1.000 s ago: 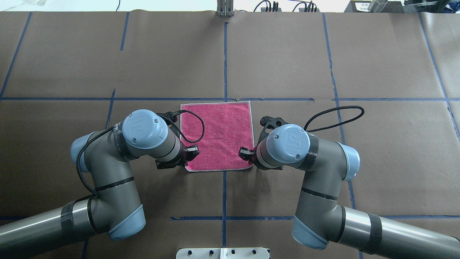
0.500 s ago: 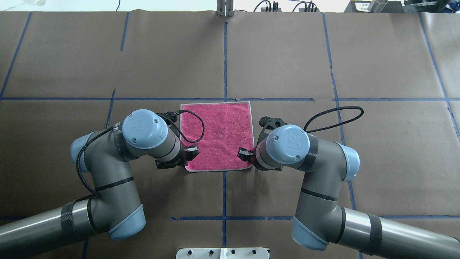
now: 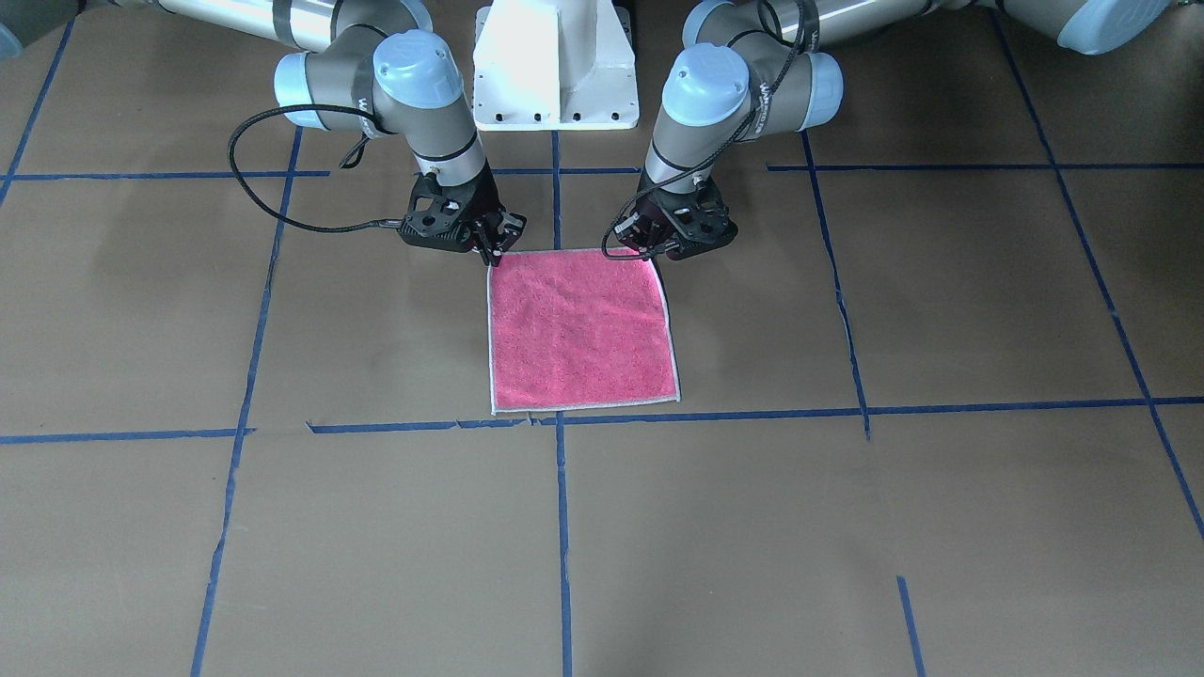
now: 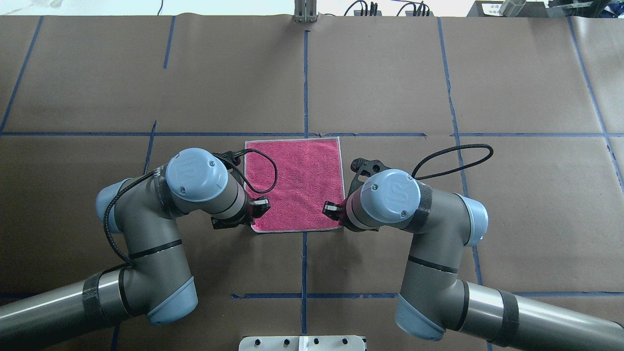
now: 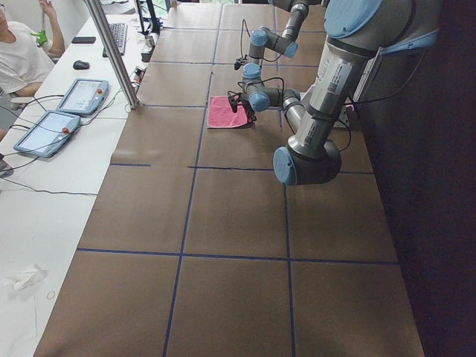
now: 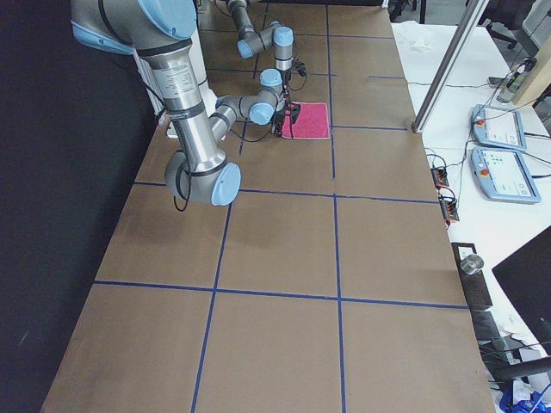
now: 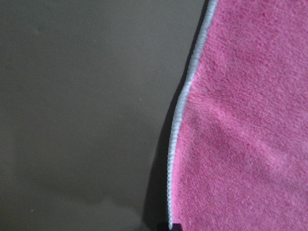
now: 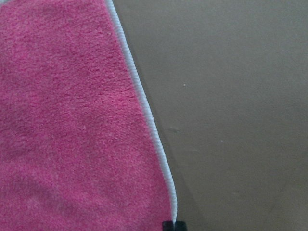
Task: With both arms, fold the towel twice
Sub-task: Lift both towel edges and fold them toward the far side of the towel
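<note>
The left gripper (image 4: pixel 259 207) sits low at the towel's left side, near the corner closest to the robot's edge of the table (image 4: pixel 438 73). Its wrist camera shows the whitish border (image 7: pixel 179 120) running straight into a dark fingertip (image 7: pixel 172 226). The cloth is puckered there, with shadow under the hem, so the jaws look closed on that edge.

The towel (image 4: pixel 297 180) lies flat, pink face up, about midway between the table's left and right edges. It is squared to the blue tape lines (image 4: pixel 305 73), which suits folding the near edge over towards the far edge.

The right gripper (image 4: pixel 331 210) mirrors the left at the towel's right side near its robot-side corner. The hem also ends at this fingertip (image 8: pixel 173 225), and these jaws are still closing on the cloth. Holding matching corners should let both arms lift and carry the edge evenly, without skewing the first fold, which is not yet made.
</note>
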Motion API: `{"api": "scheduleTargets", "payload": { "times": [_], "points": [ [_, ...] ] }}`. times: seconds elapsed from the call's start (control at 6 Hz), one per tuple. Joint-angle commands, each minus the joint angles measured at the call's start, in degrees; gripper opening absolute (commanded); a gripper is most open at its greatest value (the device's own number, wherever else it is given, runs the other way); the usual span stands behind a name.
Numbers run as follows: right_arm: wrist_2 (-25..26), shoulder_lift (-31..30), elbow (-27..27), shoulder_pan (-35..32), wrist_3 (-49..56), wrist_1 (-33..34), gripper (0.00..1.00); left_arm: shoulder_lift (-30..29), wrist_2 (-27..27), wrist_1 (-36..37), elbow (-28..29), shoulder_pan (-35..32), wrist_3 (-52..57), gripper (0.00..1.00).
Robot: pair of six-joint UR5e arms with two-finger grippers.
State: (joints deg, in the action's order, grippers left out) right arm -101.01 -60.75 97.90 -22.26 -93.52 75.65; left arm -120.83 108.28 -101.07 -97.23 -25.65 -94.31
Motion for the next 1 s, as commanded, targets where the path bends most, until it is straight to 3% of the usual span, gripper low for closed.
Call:
{"api": "scheduleTargets", "payload": {
  "times": [0.0, 0.83],
  "points": [
    [-0.1, -0.1, 1.2, -0.9, 0.0, -0.1, 0.01, -0.1, 0.1, 0.0, 0.0, -0.7, 0.0, 0.05],
    [-0.2, 2.9, -0.9, -7.1, 0.1, -0.2, 0.03, -3.0, 0.3, 0.1, 1.3, -6.4, 0.7, 0.04]
  ]
}}
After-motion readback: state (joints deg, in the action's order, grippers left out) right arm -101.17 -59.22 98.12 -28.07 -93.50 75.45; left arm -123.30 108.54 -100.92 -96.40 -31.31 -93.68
